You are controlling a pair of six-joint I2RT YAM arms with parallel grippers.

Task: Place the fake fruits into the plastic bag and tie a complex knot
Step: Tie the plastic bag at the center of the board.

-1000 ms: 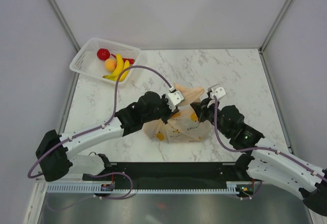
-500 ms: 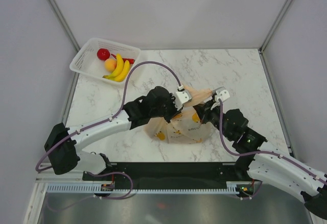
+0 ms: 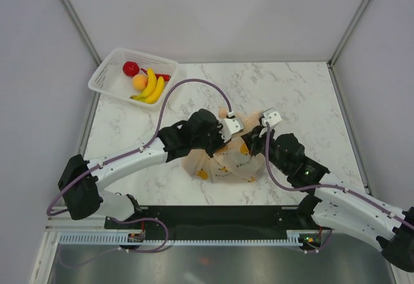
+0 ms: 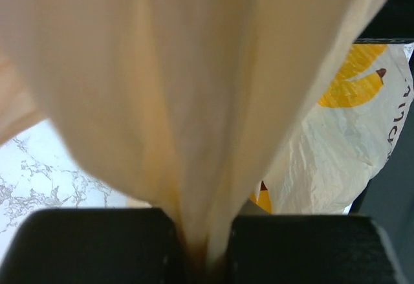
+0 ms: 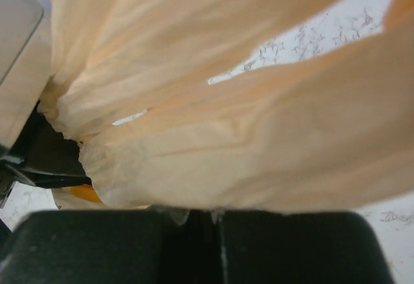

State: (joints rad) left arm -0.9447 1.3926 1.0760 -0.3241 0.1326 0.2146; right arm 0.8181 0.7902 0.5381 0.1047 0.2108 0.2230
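Marbled white tabletop (image 3: 304, 96) enclosed by pale walls, seen from above. Centre, toward the near edge: the plastic bag (image 3: 226, 162), peach-beige with yellow-orange fruit prints, lies slumped on the tabletop between the two arms. Its handle strips (image 3: 248, 120) rise in a bunch at the top of the bag. The left pincer (image 3: 234, 126) is clenched on one strip. The left wrist view shows the film pinched flat between the dark fingers (image 4: 97, 245) and fanning out above them. The right pincer (image 3: 261, 126) is likewise clenched on bag film, which the right wrist view shows gathered into long folds above its fingers (image 5: 304, 245). Both pincers sit close together over the bag's top. Whether a knot has formed in the bunch cannot be told. Far left corner: a white lattice basket (image 3: 102, 72) holds a red apple (image 3: 130, 68), bananas (image 3: 151, 85), an orange peach (image 3: 139, 81) and a red chili (image 3: 165, 77), well apart from the bag.
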